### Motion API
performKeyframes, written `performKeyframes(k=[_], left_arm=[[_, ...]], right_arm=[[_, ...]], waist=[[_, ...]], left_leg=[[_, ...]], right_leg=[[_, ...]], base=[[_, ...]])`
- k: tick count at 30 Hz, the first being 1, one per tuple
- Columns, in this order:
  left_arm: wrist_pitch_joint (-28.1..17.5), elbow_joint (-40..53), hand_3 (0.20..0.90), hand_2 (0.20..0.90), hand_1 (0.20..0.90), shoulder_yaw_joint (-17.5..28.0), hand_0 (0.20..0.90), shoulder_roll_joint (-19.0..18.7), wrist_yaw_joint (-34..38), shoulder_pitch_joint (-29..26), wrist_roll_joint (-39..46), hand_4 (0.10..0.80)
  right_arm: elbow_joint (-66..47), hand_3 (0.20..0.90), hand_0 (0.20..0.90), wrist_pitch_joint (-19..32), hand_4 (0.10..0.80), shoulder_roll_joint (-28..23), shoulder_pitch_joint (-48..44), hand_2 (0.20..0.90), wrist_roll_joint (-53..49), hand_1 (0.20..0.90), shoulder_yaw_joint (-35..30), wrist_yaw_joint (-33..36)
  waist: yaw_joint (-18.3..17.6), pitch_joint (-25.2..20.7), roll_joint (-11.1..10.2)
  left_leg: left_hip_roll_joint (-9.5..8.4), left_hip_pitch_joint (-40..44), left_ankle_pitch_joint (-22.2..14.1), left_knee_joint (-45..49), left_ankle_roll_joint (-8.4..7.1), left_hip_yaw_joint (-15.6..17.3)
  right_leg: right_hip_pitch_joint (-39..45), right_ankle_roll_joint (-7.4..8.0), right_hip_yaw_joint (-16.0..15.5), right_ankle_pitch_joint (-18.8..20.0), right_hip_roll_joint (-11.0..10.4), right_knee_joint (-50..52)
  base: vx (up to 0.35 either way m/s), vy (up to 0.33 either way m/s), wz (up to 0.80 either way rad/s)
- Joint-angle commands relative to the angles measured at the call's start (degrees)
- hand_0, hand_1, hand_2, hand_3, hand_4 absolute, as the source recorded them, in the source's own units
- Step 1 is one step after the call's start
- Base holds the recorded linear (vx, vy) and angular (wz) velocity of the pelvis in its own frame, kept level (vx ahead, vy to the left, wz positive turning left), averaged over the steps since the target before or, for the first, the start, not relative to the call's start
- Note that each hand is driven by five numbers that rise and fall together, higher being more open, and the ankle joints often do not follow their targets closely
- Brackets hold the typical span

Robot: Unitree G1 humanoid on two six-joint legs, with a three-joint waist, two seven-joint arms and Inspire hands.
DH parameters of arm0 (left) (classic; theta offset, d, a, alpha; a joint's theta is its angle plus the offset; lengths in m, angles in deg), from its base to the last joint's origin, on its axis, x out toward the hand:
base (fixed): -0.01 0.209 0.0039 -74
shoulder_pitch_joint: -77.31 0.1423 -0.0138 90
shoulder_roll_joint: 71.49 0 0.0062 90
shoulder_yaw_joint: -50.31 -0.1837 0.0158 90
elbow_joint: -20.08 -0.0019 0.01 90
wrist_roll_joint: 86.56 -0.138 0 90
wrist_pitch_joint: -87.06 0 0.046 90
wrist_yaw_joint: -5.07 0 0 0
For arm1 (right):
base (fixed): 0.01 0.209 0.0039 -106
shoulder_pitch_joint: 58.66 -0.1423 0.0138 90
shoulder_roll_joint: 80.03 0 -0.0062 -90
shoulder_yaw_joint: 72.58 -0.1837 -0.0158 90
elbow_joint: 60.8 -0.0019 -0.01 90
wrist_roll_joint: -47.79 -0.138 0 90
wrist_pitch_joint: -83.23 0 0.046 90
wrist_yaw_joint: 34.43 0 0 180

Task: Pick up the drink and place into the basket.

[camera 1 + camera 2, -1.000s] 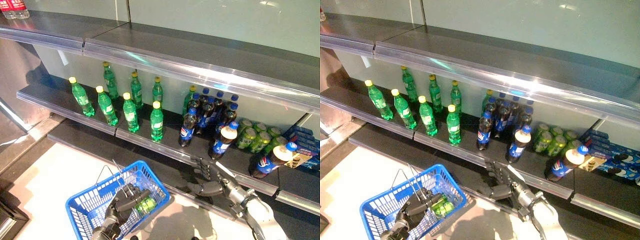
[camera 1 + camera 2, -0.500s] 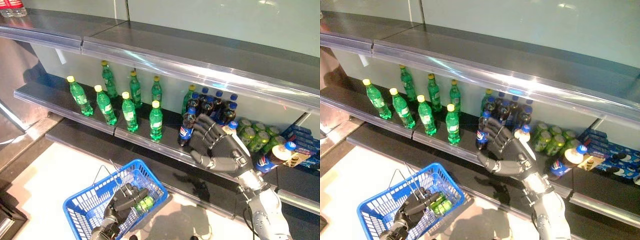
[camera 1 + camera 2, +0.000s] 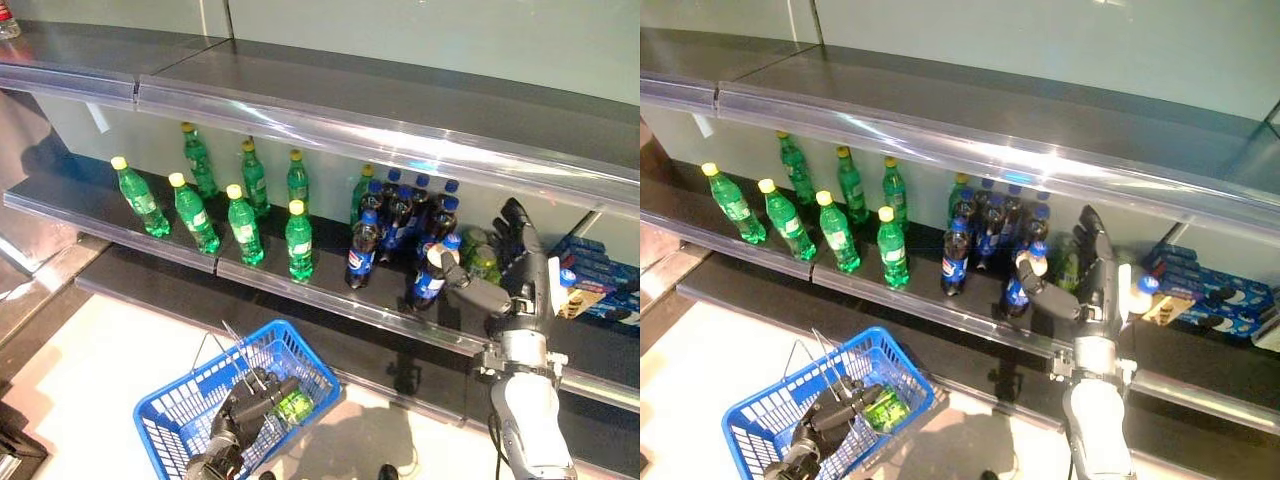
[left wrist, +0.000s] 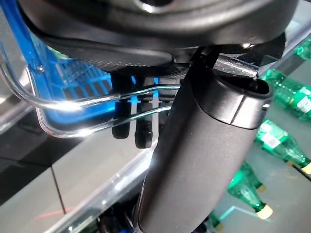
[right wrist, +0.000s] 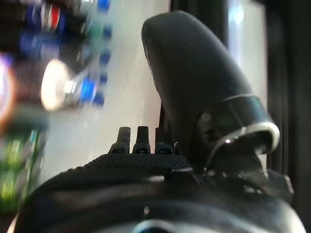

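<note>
Dark cola bottles (image 3: 398,215) with blue caps stand clustered on the middle shelf. One cola bottle (image 3: 428,282) stands apart near the shelf's front lip. My right hand (image 3: 518,275) is raised upright just right of it, open, fingers straight, with the thumb reaching toward that bottle. It hides part of the green cans (image 3: 478,255). Low in the eye views, my left hand (image 3: 245,405) is shut on the wire handle (image 4: 97,99) of the blue basket (image 3: 165,425). A green can (image 3: 293,406) lies inside the basket.
Several green bottles (image 3: 298,240) with yellow caps stand on the shelf's left half. Blue packets (image 3: 1210,290) lie at the far right. A clear lip (image 3: 330,300) edges the shelf, and an upper shelf (image 3: 380,125) overhangs it.
My right hand has risen from below the shelf edge to shelf height and moved right, in front of the cans. The left hand still holds the basket.
</note>
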Motion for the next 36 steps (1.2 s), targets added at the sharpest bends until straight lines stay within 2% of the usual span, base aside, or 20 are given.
performKeyframes(k=[1,2,5,10,17,25,31,36], left_arm=[[-9.23,15.68,0.200,0.300,0.300,1.64,0.300,-1.60,-5.16,-7.00,2.38,0.100],[-9.10,15.73,0.200,0.300,0.300,1.68,0.300,-1.68,-5.20,-6.98,2.41,0.100],[-9.16,15.65,0.200,0.300,0.300,1.28,0.300,-1.95,-5.39,-6.80,2.60,0.100],[-8.80,15.91,0.200,0.300,0.300,0.93,0.300,-2.31,-5.45,-6.35,2.82,0.100],[-7.35,16.94,0.200,0.300,0.300,0.10,0.300,-2.86,-4.75,-6.19,3.07,0.100],[-6.03,17.59,0.200,0.300,0.300,-1.35,0.300,-3.31,-4.39,-5.76,2.58,0.100],[-5.27,16.95,0.200,0.300,0.300,-1.87,0.300,-3.92,-4.86,-5.52,2.43,0.100],[-4.55,15.84,0.200,0.300,0.300,-2.32,0.300,-4.69,-5.79,-5.41,2.32,0.100]], right_arm=[[-7.41,0.900,0.900,3.06,0.800,-3.98,-4.06,0.900,5.32,0.900,-3.02,8.60],[-7.49,0.900,0.900,2.53,0.800,-4.12,-4.02,0.900,6.00,0.900,-3.22,9.96],[-6.55,0.900,0.900,-1.98,0.800,-4.62,-3.83,0.900,12.20,0.900,-3.81,19.84],[-4.08,0.900,0.900,-5.14,0.800,-3.40,-3.27,0.900,13.93,0.900,-5.67,30.26],[-0.93,0.900,0.900,-8.87,0.800,-1.69,-3.53,0.900,10.98,0.900,-5.14,35.10],[4.36,0.900,0.900,-7.08,0.800,1.67,-4.56,0.900,3.40,0.900,-3.16,35.68],[7.04,0.900,0.900,-6.94,0.800,1.68,-6.30,0.900,-0.97,0.900,-3.15,35.16],[10.76,0.900,0.900,-7.02,0.800,1.12,-7.85,0.900,-3.39,0.900,-4.29,37.65]], waist=[[1.22,-4.00,0.98],[1.23,-4.04,1.00],[1.18,-4.15,1.12],[1.00,-4.21,1.36],[1.26,-4.05,1.61],[2.05,-3.76,1.48],[2.99,-3.74,1.57],[3.90,-3.61,1.66]], left_leg=[[1.92,0.50,0.21,0.65,0.99,-1.98],[1.89,0.43,0.23,0.64,0.98,-1.96],[1.81,0.34,0.24,0.65,0.99,-1.79],[1.76,0.48,0.12,0.63,1.15,-1.38],[1.78,0.41,0.26,0.58,1.23,-1.57],[1.81,0.29,0.50,0.39,1.32,-2.01],[1.78,0.13,0.55,0.29,1.30,-2.49],[1.80,-0.02,0.49,0.34,1.24,-2.94]], right_leg=[[0.39,0.92,-1.11,2.87,-4.16,1.36],[0.33,0.96,-1.12,2.91,-4.17,1.34],[0.16,1.06,-0.98,2.96,-4.21,1.37],[0.02,1.11,-0.75,3.00,-4.11,1.42],[-0.11,1.06,-0.31,3.12,-3.98,1.36],[0.16,0.93,-0.78,3.38,-3.96,0.94],[0.32,0.88,-1.37,3.38,-4.08,0.86],[0.41,0.98,-1.98,3.37,-4.30,1.03]], base=[[0.000,0.000,0.00],[0.000,0.000,0.00],[0.000,0.000,0.00],[0.000,0.000,0.00],[0.019,-0.003,0.00],[0.047,-0.016,0.00],[0.058,-0.014,0.01],[0.066,-0.030,0.01]])
